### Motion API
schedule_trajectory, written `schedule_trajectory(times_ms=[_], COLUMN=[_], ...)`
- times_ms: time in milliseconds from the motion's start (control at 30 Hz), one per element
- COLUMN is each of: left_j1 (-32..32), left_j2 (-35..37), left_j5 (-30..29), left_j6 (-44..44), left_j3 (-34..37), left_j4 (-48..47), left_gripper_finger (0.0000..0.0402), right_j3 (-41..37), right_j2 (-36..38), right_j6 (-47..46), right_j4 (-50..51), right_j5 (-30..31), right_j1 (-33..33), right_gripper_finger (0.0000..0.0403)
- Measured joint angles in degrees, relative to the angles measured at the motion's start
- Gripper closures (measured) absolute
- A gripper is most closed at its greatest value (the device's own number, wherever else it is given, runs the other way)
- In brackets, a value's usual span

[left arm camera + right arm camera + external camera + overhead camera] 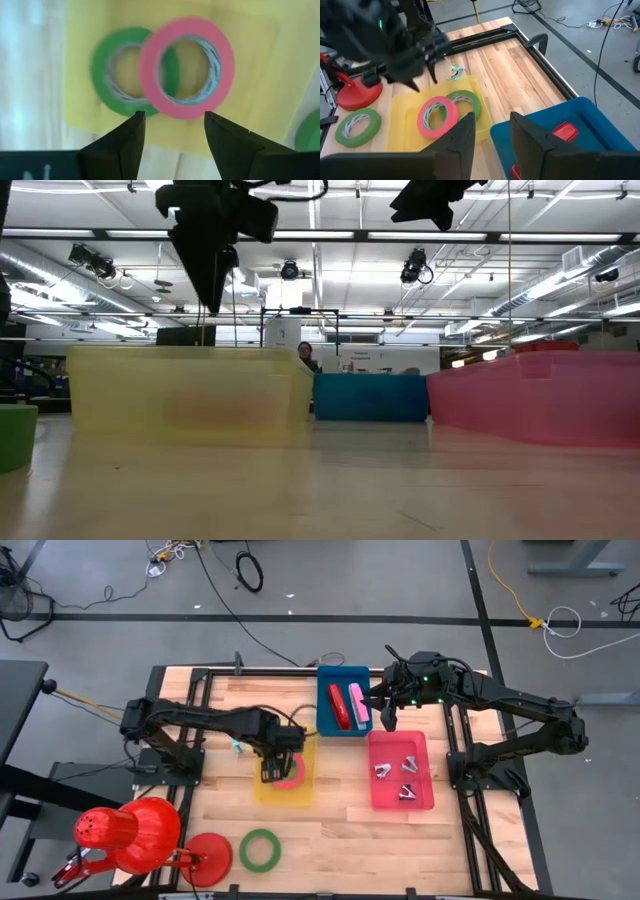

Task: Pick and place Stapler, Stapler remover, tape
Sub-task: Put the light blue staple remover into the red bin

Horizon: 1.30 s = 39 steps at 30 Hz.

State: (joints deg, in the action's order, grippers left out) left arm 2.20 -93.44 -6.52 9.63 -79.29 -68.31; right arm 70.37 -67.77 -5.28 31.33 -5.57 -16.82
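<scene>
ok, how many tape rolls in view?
3. A pink roll and a green roll overlap inside the yellow tray, under the open left gripper. Another green roll lies on the table outside the tray, near the red lamp.

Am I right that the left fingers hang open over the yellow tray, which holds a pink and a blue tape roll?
Not quite: the second roll is green, not blue. The left wrist view shows the pink roll overlapping a green roll in the yellow tray, left gripper open above.
</scene>
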Motion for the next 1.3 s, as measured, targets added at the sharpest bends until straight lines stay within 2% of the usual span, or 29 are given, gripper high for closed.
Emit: schedule_trajectory(times_ms=[167,367,667,833,1033,1300], left_j1=[-2.2,-5.7,-8.4,-9.8,-11.1,-11.0], left_j2=[5.2,13.2,24.5,25.8,25.7,26.0], left_j5=[-2.3,-4.3,-4.2,-4.4,-3.0,-6.3], left_j6=[0.2,3.2,6.2,2.6,2.9,3.2], left_j3=[2.0,11.2,24.6,29.0,33.4,36.9], left_j4=[1.8,3.2,5.8,5.2,5.0,5.3], left_gripper_finger=[0.0202,0.0202,0.0202,0.0203,0.0203,0.0203], right_j3=[0.0,0.0,0.0,0.0,0.0,0.0], right_j2=[0.0,0.0,0.0,0.0,0.0,0.0], right_j6=[-0.1,-0.1,-0.1,-0.2,-0.2,-0.2], right_j4=[0.0,0.0,-0.1,-0.1,-0.1,-0.1], right_j5=[0.0,0.0,0.1,0.2,0.2,0.2], right_j1=[0.0,0.0,0.0,0.0,0.0,0.0], right_gripper_finger=[0.0282,0.0282,0.0282,0.0282,0.0282,0.0282])
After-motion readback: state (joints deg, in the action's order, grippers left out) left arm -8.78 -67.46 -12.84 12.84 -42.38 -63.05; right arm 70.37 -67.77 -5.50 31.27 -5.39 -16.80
